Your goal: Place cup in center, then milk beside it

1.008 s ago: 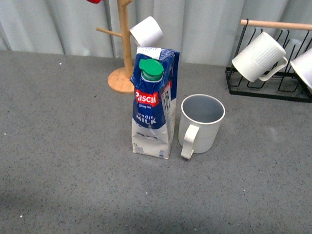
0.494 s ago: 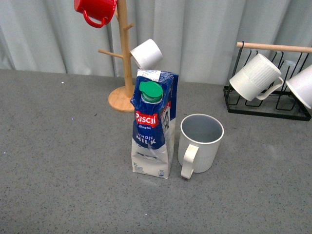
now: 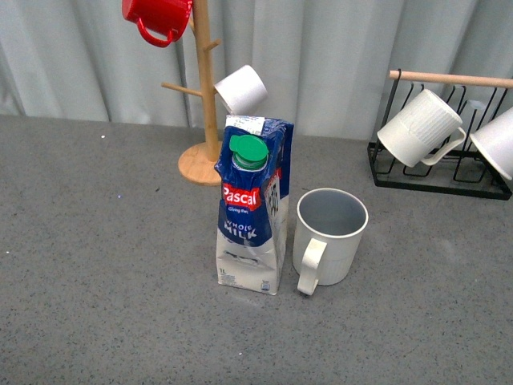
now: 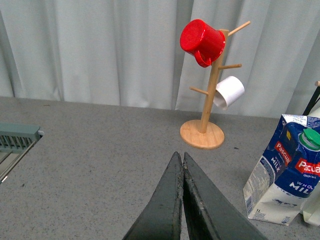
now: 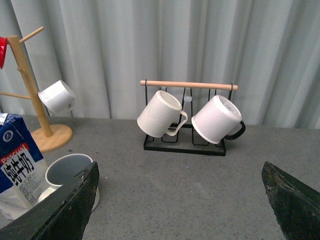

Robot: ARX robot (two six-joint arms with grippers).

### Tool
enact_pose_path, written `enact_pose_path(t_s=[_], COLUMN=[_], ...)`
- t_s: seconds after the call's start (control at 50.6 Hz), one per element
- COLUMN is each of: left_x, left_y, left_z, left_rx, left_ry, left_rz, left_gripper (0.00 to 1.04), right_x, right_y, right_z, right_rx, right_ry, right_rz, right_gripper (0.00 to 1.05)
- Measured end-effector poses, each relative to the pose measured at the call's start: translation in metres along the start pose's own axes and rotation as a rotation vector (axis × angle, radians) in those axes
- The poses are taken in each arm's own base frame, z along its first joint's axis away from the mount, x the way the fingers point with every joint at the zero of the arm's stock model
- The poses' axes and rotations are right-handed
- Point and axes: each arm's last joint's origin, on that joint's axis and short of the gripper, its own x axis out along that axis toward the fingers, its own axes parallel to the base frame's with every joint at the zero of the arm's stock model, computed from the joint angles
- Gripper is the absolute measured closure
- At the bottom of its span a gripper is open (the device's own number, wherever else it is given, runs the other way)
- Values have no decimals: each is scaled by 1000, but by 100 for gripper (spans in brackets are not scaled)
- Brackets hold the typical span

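Observation:
The cup (image 3: 330, 234), cream-white with a grey-blue inside and a thick handle toward the camera, stands upright in the middle of the grey table (image 3: 96, 265). The milk (image 3: 253, 204), a blue and white carton with a green cap, stands upright right beside it on the left; I cannot tell if they touch. Both also show in the right wrist view: the cup (image 5: 65, 172) and the milk (image 5: 17, 165). The milk shows in the left wrist view (image 4: 287, 172). My left gripper (image 4: 181, 156) is shut and empty, away from the carton. My right gripper (image 5: 182, 172) is open and empty, back from the cup.
A wooden mug tree (image 3: 205, 96) behind the carton holds a red mug (image 3: 158, 16) and a small white mug (image 3: 240, 87). A black rack (image 3: 437, 172) at the back right holds a ribbed white mug (image 3: 418, 128) and another white mug (image 3: 498, 140).
Between one second and half a second ago the front view tilted upward, so everything sits lower in the frame. Since then nothing has moved.

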Motion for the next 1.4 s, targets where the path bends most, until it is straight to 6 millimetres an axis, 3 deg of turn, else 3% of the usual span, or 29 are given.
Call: enact_pose_path(t_s=[0.573,0.751,0.85,0.949,1.028,1.403], left_x=[-17,-17,-17,-17,-17,-17], left_y=[0,0,0,0,0,0], left_z=[-3,-3,-3,-3,-3,-3], left_rx=[0,2,2,2,3,3], left_ry=[7,8,8,8,8,8], left_rz=[-1,-1,-1,-1,-1,-1], left_gripper=[100,59,43,18,6,7], right_x=[0,0,0,0,0,0], right_y=[0,0,0,0,0,0], right_z=[0,0,0,0,0,0], right_rx=[0,0,0,0,0,0], right_ry=[0,0,0,0,0,0], right_rz=[0,0,0,0,0,0], right_gripper=[9,9,9,9,9,9])
